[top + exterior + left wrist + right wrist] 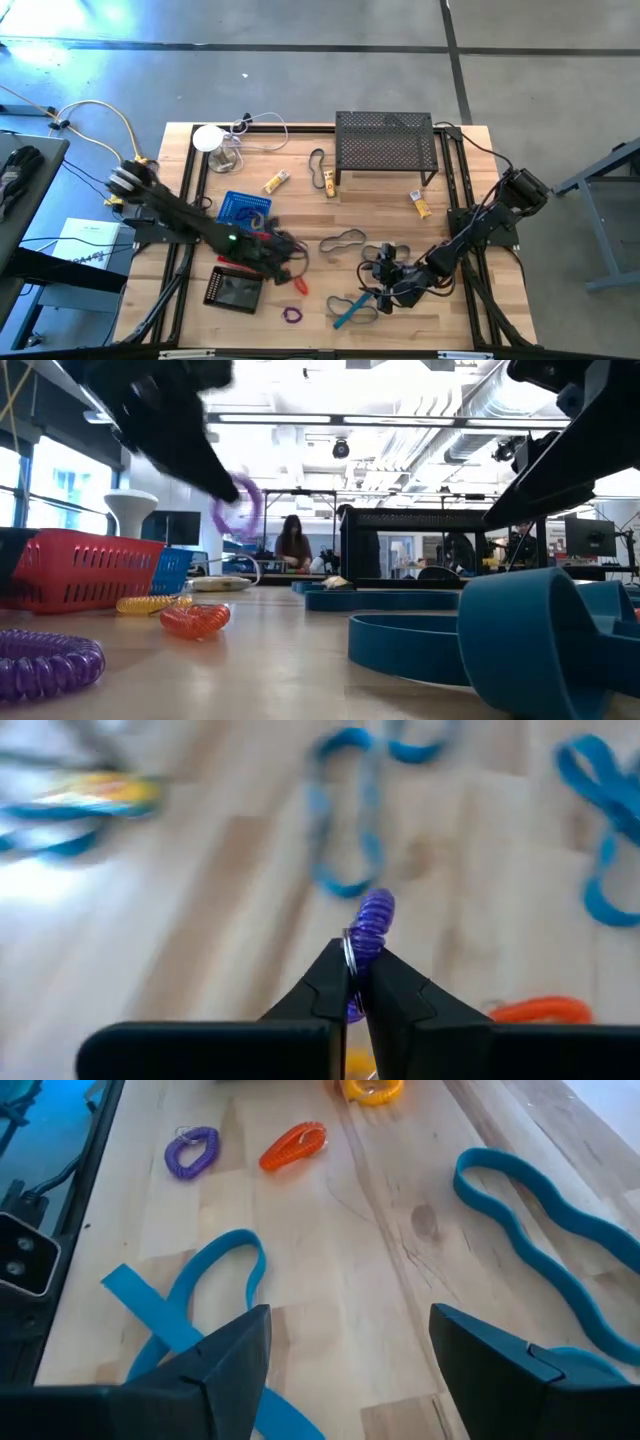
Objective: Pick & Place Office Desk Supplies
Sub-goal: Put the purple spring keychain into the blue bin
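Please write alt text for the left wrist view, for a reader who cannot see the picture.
The left gripper is shut on a purple coil ring, held above the wooden table. Behind it, blurred, lie blue elastic loops, and an orange coil ring lies to one side.

Light wooden table (300,195), black mesh shelf (385,148), blue basket (243,208), orange ring (293,1146), purple ring (191,1152), blue loops (530,1205)

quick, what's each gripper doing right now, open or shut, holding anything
Left gripper: shut on a purple coil ring, lifted off the table.
Right gripper: open, holding nothing, low over the blue elastic loop.
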